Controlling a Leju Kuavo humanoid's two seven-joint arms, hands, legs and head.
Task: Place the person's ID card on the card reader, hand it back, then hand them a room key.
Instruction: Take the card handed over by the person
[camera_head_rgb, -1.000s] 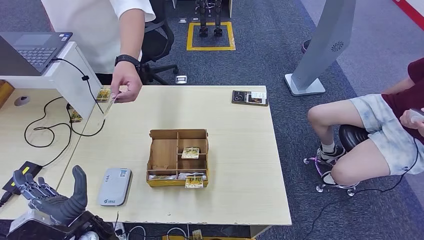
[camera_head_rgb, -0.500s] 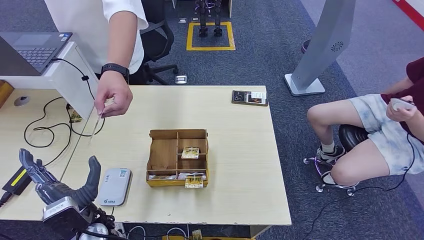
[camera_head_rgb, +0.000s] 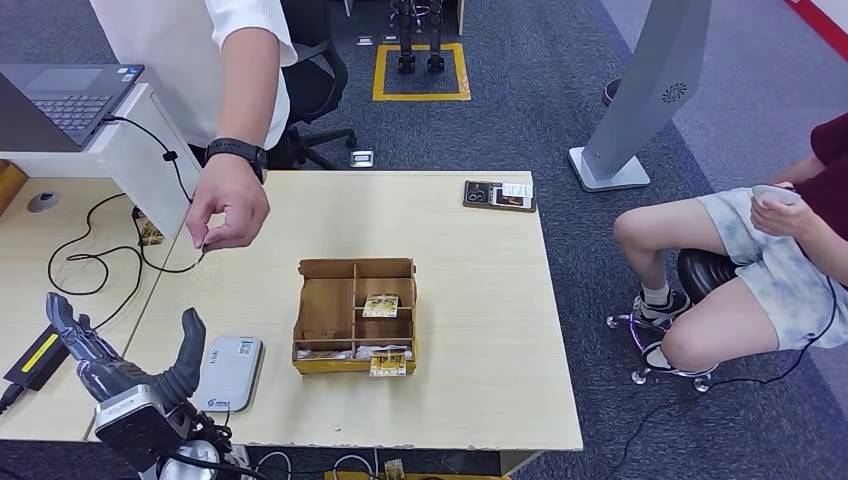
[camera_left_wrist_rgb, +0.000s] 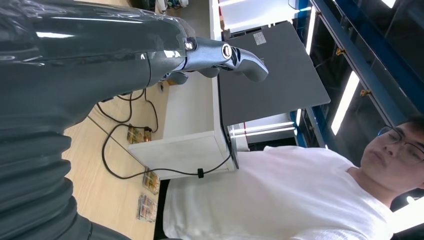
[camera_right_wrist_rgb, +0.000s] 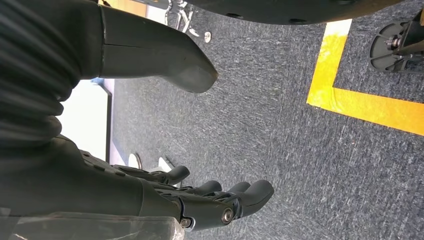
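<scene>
1. Head view: a person's hand (camera_head_rgb: 228, 212) pinches what appears to be the ID card (camera_head_rgb: 197, 251), seen edge-on and hard to make out, its long axis hanging downward over the table (camera_head_rgb: 480, 330). The robot's left hand (camera_head_rgb: 120, 362) is raised near the table's front corner, fingers spread, holding nothing. The grey card reader (camera_head_rgb: 229, 372) lies flat just beside it; its label is too small to read.
2. Left wrist view: the left hand's fingers (camera_left_wrist_rgb: 235, 54) extend freely.
3. Right wrist view: the right hand (camera_right_wrist_rgb: 150, 140) hangs over carpet (camera_right_wrist_rgb: 280, 115), fingers apart, empty.
</scene>
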